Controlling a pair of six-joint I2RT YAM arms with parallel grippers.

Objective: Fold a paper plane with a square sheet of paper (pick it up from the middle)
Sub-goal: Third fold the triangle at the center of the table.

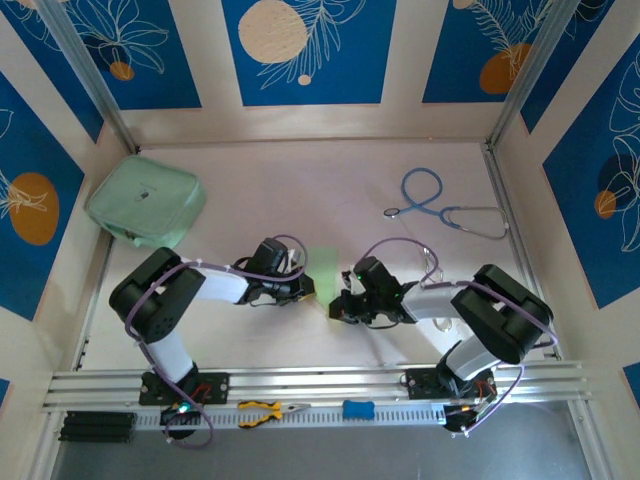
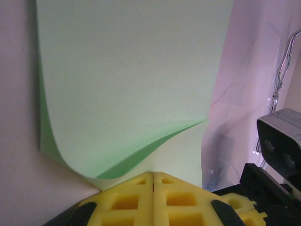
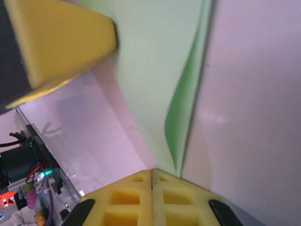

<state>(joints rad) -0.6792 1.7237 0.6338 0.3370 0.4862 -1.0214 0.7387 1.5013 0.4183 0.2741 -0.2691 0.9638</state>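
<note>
The thin light-green square sheet of paper [image 1: 322, 268] lies mid-way along the desk [image 1: 330, 180], partly curled over, uncreased. Left tool [image 2: 153, 174] and right tool [image 3: 152, 172], both pressed together, touch its edges. Uneven pushing could skew the crease.

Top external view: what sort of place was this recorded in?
Probably a purpose-built robot test cell, not a home or workshop: a white table boxed in by blue floral-print panels, an aluminium rail along the near edge, and unrelated props such as a stethoscope and pliers.
</note>
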